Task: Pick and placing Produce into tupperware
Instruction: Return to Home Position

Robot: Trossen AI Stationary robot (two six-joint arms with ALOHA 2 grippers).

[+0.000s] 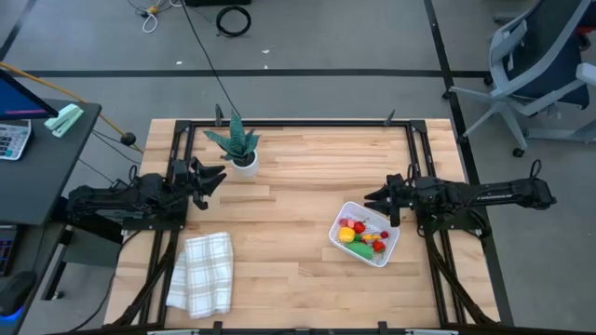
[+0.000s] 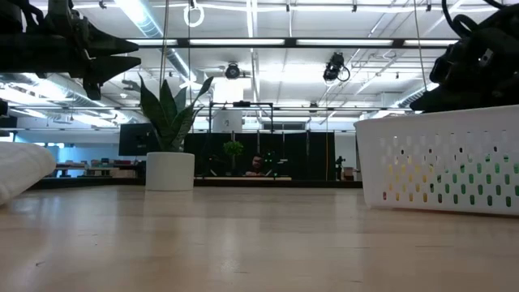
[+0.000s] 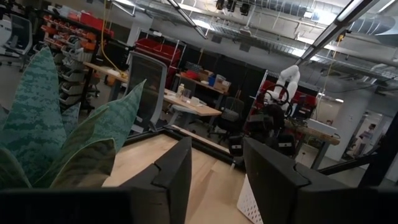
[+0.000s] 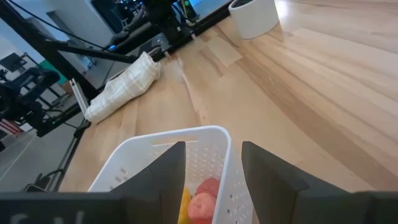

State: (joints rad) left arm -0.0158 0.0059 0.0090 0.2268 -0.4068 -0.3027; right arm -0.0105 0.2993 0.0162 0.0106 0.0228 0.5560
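The white tupperware sits on the table's right half, and the produce lies inside it: a green piece, a yellow piece and small red pieces. In the right wrist view red pieces show inside its perforated wall. In the low view the tupperware stands at the right. My right gripper hovers open just beyond its far right corner, holding nothing. My left gripper is open near the table's left edge, raised above the wood, beside the potted plant.
A green potted plant in a white pot stands toward the far left. A white checked folded cloth lies at the near left. Bare wood spreads across the table's middle. An office chair stands off the table.
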